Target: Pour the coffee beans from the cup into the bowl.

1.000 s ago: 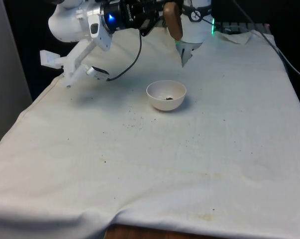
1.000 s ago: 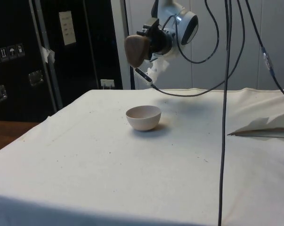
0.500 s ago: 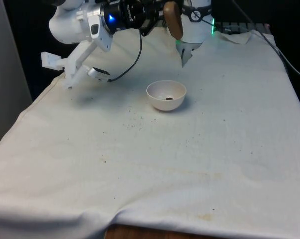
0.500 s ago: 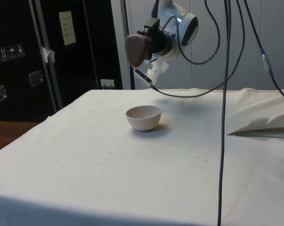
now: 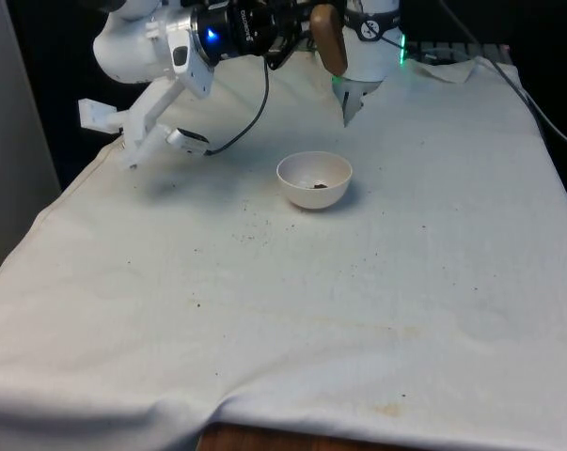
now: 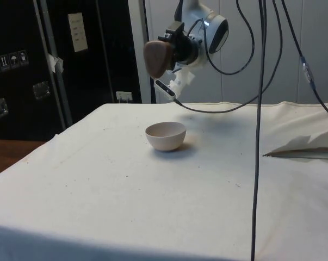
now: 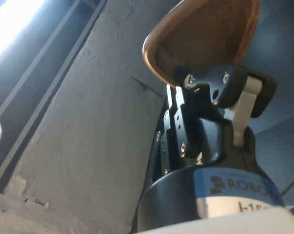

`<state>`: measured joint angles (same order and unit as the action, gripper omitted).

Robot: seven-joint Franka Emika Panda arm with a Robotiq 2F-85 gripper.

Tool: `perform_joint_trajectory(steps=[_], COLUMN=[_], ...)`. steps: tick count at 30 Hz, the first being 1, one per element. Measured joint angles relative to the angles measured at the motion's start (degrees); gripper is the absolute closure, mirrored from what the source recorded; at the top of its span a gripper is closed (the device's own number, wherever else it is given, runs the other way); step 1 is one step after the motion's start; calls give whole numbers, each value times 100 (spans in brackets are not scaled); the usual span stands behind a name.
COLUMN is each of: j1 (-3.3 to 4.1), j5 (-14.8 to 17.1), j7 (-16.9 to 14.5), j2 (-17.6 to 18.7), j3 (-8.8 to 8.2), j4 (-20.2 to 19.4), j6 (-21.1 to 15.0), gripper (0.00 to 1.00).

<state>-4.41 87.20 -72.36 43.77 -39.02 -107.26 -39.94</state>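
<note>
Front view: tool point(image 5: 307, 21) high over table's point(image 5: 358, 301) far end, turned sideways, pinching brown cup point(image 5: 328, 38). Cup lies on side, well above table. White bowl point(image 5: 314, 178) sits on cloth below cup, apart from it, few dark beans point(image 5: 318, 185) inside. Dark specks point(image 5: 255, 230) scattered on cloth near bowl, toward front view's left. Side view: cup point(image 6: 158, 57) held up in air above bowl point(image 6: 166, 135). Wrist view: fingers point(image 7: 220, 87) clamp cup's point(image 7: 205, 34) rim.
</note>
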Motion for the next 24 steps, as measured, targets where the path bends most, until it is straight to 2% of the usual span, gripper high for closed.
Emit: perform_joint_trajectory(steps=[4, 7, 10, 15, 18, 23, 24], j1=[74, 92, 143, 264, 298, 424, 424], j5=[0, 0, -11, -46, -63, -109, -109], j7=[46, 63, 97, 172, 189, 246, 246], j2=[-11, -17, -46, -126, -149, -241, -241], j3=[0, 0, 0, 0, 0, 6, 6], j4=[46, 57, 63, 63, 63, 69, 69], j6=[-120, -149, -246, -470, -539, -785, -785], gripper=[100, 100, 100, 100, 100, 100, 100])
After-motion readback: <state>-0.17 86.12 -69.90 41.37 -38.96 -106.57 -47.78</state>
